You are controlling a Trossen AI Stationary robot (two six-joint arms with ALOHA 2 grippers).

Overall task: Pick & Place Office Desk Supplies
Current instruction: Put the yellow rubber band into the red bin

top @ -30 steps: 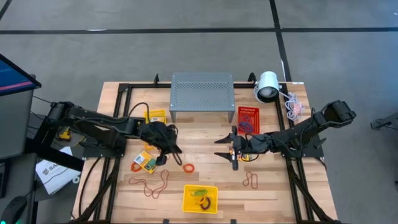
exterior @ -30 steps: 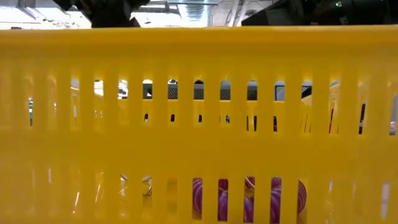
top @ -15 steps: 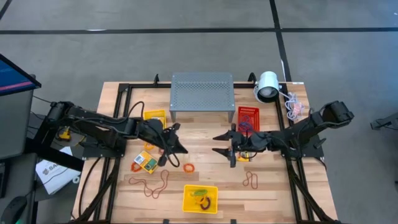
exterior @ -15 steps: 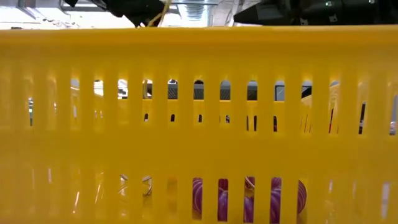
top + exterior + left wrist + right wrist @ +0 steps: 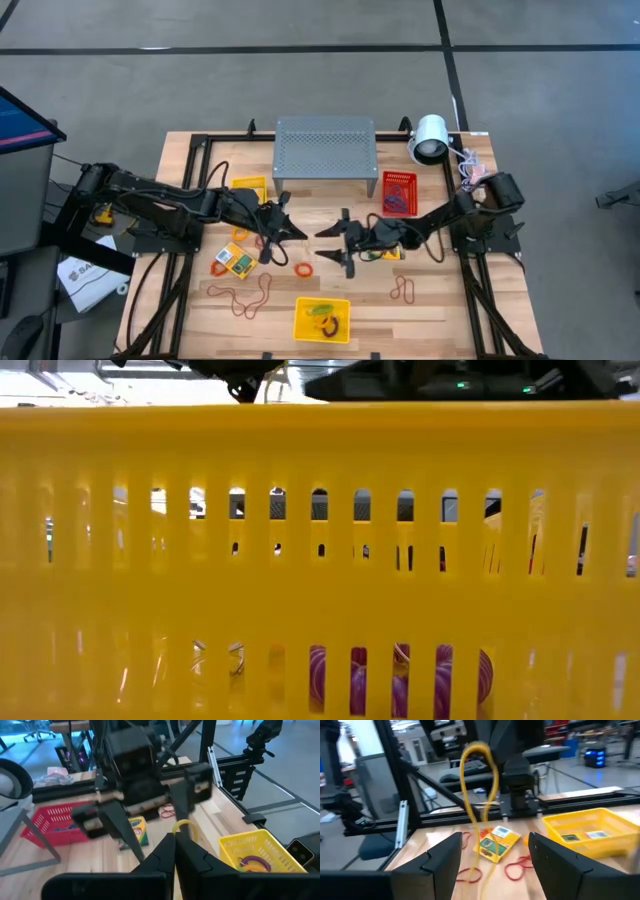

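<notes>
Two grippers meet over the table's middle in my high view: the left gripper (image 5: 296, 233), pinched tight on a yellow rubber band (image 5: 479, 795), faces the right gripper (image 5: 333, 245), whose fingers stand parted with nothing between them. The band is a thin elongated loop hanging from the fingertips. A yellow basket wall (image 5: 320, 560) fills the low view, blocking nearly everything. Behind the arms stand the grey perforated stand (image 5: 324, 148), a white lamp (image 5: 431, 138) and a red basket (image 5: 399, 191). A yellow-and-green crayon box (image 5: 234, 259) lies near the left arm; I cannot read its printing. An orange band (image 5: 302, 269) lies just below the grippers.
</notes>
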